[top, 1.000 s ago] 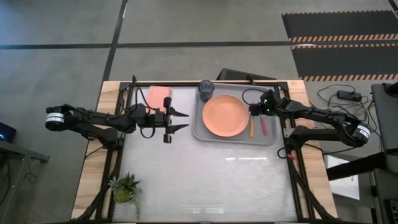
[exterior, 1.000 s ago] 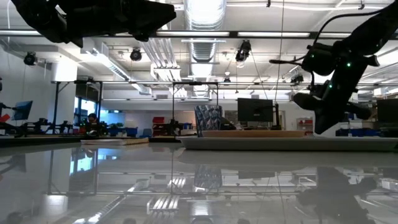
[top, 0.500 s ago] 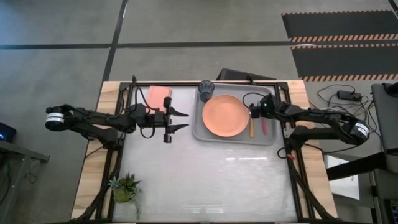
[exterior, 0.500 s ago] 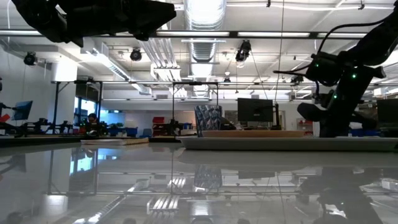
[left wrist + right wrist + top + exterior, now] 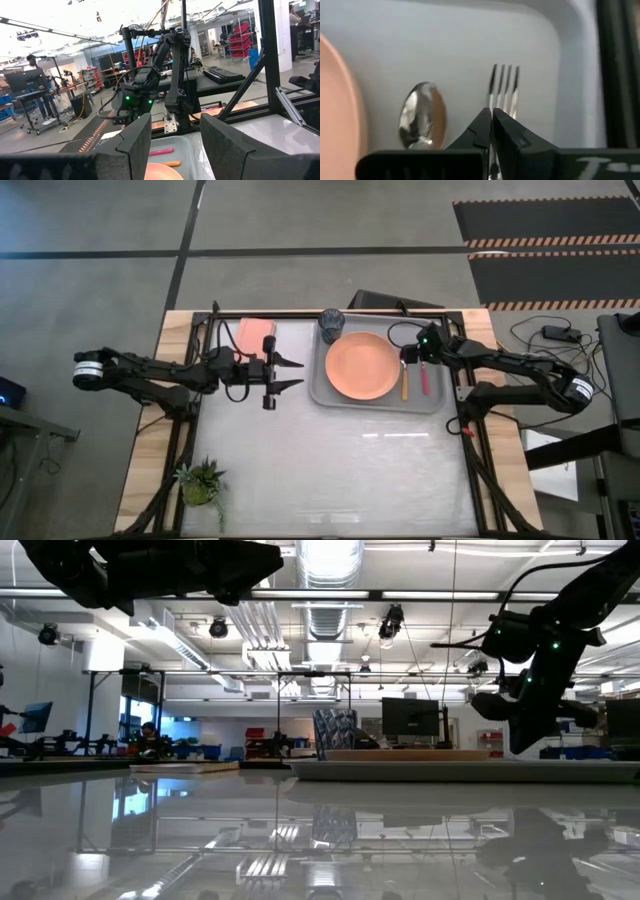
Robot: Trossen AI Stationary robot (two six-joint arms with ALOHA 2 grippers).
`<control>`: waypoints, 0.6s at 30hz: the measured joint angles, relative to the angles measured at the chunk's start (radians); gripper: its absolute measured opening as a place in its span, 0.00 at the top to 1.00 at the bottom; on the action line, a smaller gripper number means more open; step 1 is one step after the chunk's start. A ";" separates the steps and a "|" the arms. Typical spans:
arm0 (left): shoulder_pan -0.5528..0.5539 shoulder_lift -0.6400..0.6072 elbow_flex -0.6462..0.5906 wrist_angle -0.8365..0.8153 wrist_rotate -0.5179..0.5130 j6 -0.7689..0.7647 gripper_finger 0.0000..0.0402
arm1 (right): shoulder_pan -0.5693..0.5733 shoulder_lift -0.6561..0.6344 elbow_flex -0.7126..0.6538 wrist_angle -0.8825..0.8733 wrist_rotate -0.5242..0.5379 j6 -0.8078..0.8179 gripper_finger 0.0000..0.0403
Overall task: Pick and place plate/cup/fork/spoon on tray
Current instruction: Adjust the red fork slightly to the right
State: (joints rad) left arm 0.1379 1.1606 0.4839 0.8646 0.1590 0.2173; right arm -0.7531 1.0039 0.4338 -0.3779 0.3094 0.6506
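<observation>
Both pincers empty: right pincer [image 5: 492, 131] closed, above the fork [image 5: 503, 85]; left pincer [image 5: 283, 374] open.

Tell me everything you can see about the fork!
The fork is slim, with four shiny silver metal tines and a red-pink handle. It lies flat in the light-grey tray, right beside the spoon, on the side away from the plate. The right gripper hangs shut just above the tines.

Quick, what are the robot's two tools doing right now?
Left tool: open, empty, beside the tray.
Right tool: shut, holding nothing, above the fork.
</observation>
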 joint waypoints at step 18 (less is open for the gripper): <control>0.000 0.000 0.000 -0.001 0.000 -0.001 0.62 | 0.033 -0.003 -0.022 -0.003 -0.040 0.033 0.98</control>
State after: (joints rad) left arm 0.1379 1.1606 0.4839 0.8635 0.1589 0.2162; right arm -0.7197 1.0008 0.4119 -0.3811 0.2697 0.6836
